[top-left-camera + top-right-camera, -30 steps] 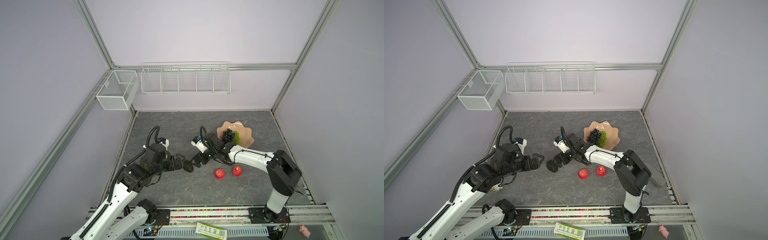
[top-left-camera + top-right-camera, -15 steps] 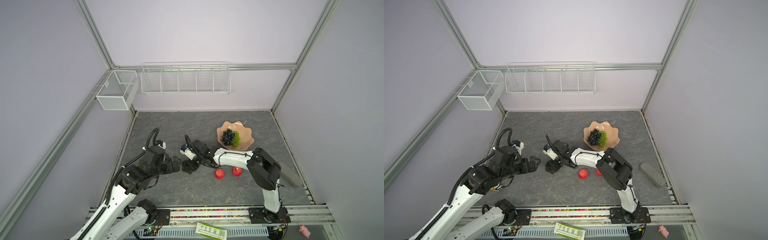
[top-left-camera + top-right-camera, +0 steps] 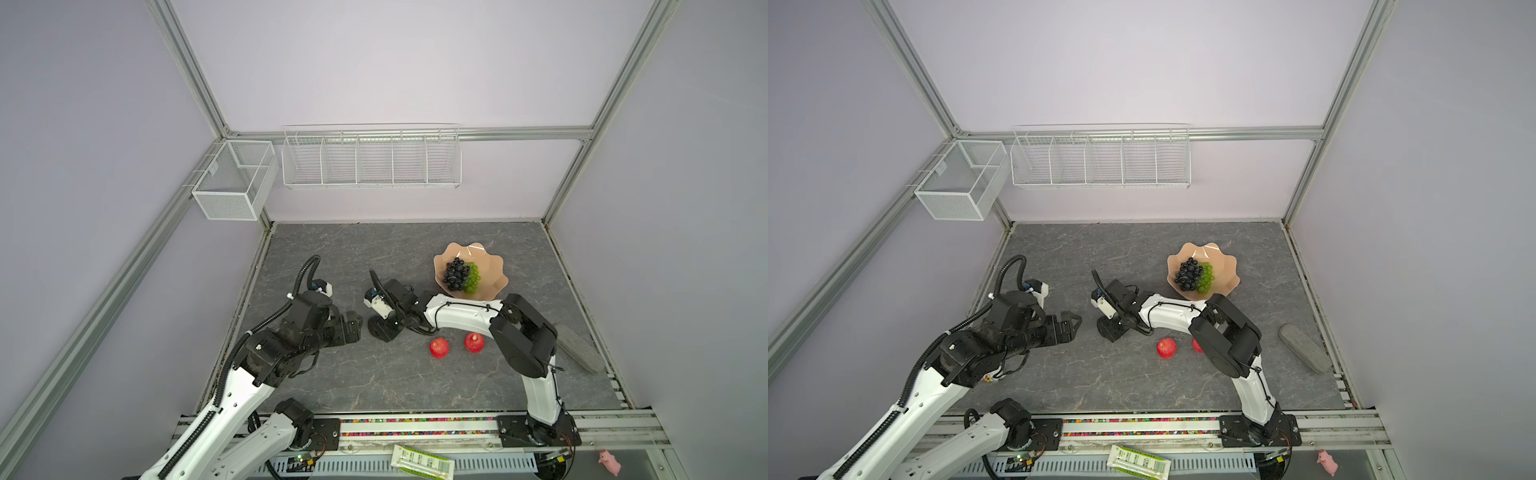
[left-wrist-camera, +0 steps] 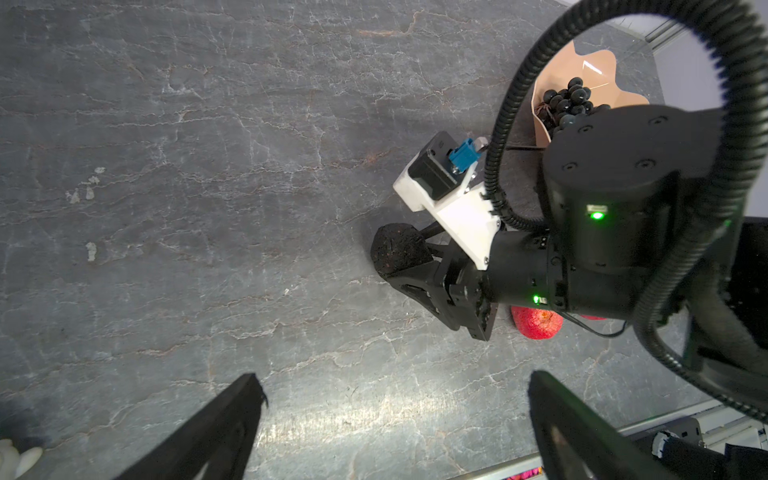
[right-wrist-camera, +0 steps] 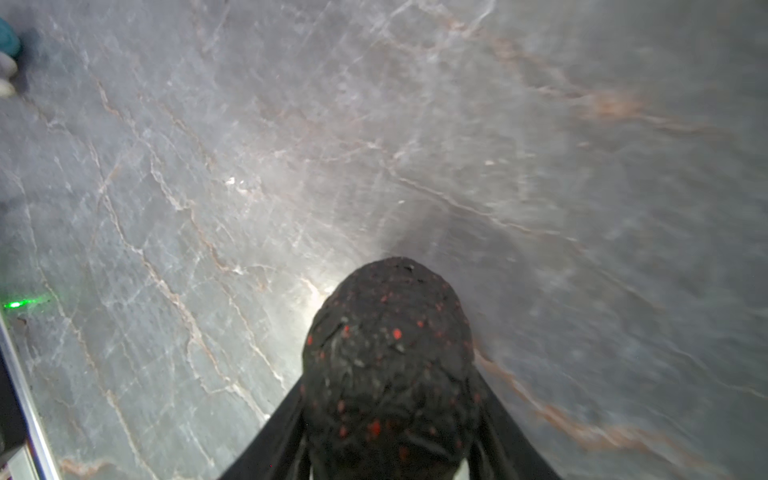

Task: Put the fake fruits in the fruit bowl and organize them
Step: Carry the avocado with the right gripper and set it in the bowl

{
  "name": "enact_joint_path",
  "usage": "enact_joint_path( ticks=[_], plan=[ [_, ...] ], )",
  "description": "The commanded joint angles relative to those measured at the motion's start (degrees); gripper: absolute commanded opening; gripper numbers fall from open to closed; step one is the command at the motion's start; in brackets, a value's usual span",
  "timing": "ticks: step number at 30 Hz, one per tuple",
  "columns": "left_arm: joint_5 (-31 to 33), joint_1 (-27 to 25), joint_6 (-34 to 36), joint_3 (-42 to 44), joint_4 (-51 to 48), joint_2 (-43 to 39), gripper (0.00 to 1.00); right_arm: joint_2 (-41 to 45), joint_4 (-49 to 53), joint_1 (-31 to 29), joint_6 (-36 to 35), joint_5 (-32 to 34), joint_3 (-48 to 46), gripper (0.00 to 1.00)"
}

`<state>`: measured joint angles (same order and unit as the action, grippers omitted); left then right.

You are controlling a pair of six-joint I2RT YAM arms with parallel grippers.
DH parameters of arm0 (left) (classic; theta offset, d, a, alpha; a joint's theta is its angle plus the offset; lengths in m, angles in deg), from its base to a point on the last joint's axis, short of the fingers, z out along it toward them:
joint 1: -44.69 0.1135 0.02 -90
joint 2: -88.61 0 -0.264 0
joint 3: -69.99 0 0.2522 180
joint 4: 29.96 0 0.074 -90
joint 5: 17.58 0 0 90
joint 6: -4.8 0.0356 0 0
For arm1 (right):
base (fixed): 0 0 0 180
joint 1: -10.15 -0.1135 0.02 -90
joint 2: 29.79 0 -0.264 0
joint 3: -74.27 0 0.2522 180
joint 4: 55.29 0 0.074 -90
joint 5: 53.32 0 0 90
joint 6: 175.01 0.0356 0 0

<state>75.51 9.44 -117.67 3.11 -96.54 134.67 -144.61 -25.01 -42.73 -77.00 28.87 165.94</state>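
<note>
Now that the right hand (image 4: 411, 255) is drawn in from wide open, the avocado (image 5: 388, 353) is gripped within it, low at the surface (image 3: 374, 249); the left hand (image 4: 395, 382) is held open opposite. A carry to the bowl (image 3: 494, 270) is judged next.

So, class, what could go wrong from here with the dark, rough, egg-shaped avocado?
The right gripper clasps the avocado only at its rear; it might squirt out.
Swinging toward the peach scalloped bowl could knock the two red round fruits.
Black and green grape bunches fill its middle; the avocado may roll off.
</note>
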Motion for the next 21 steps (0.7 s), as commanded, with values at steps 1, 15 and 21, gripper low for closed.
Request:
enact_joint_path(
  ticks=[1,15,21],
  plan=[
    [-0.87,0.18,2.04,0.65,4.26,1.84,0.99,8.81,-0.99,4.37,0.59,-1.02,-2.39,0.50],
    [-16.76,-5.81,8.14,-12.31,35.60,33.08,0.99,27.76,8.70,32.04,1.81,7.59,-9.28,0.49],
    [-17.73,-7.45,9.80,-20.15,33.48,42.72,0.99,24.80,11.09,38.44,1.74,12.21,-9.57,0.49]
  ],
)
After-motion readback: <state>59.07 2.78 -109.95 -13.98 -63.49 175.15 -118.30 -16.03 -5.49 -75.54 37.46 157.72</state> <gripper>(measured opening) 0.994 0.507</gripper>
